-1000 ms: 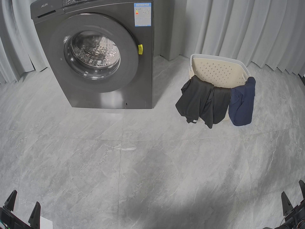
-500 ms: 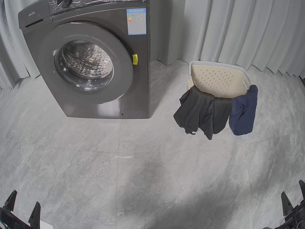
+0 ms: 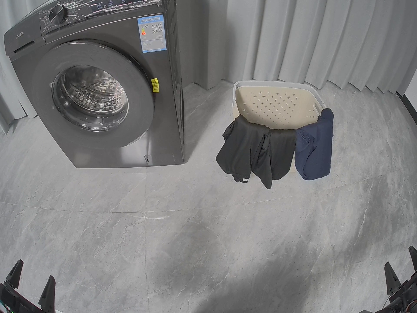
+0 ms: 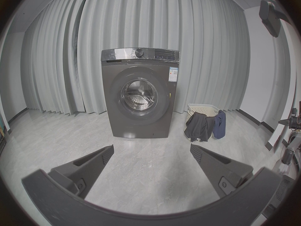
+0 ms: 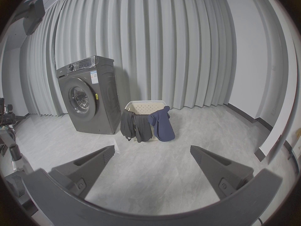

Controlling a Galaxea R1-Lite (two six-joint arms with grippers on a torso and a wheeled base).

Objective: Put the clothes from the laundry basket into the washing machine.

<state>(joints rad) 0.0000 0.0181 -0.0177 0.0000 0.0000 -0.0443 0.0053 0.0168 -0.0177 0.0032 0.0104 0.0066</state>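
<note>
**Item 1. Left gripper** (image 3: pixel 32 279): jaws spread apart, nothing between them. Low and near, with bare floor ahead.

**Item 2. Right gripper** (image 3: pixel 399 266): jaws likewise released and empty.

**Item 3. Tiled floor** (image 3: pixel 217 240): grey stone pattern, running from the jaws out to the goods.

**Item 4. Dark grey garment** (image 3: pixel 254 151): limp and creased, draped over the basket's front rim, its hem hanging toward the floor. Well ahead of both jaws, between their lines and closer to the right one.

**Item 5. Navy garment** (image 3: pixel 313 148): draped just beside the grey one on the right-jaw side, folded on itself and soft.

**Item 6. Laundry basket** (image 3: pixel 278 103): cream, perforated wall, pale rim.

**Item 7. Washing machine** (image 3: pixel 100 96): dark grey front-loader, well ahead of the left jaws. The porthole door appears closed.

**Item 8. Curtain** (image 3: pixel 304 31): pale, pleated, behind everything.

**Change:** machine and basket have slid leftward together in the head view while the grippers have moved along with the camera, so the camera has turned and the goods have not moved. This is probably the approach to the basket, with no garment taken yet.
</note>
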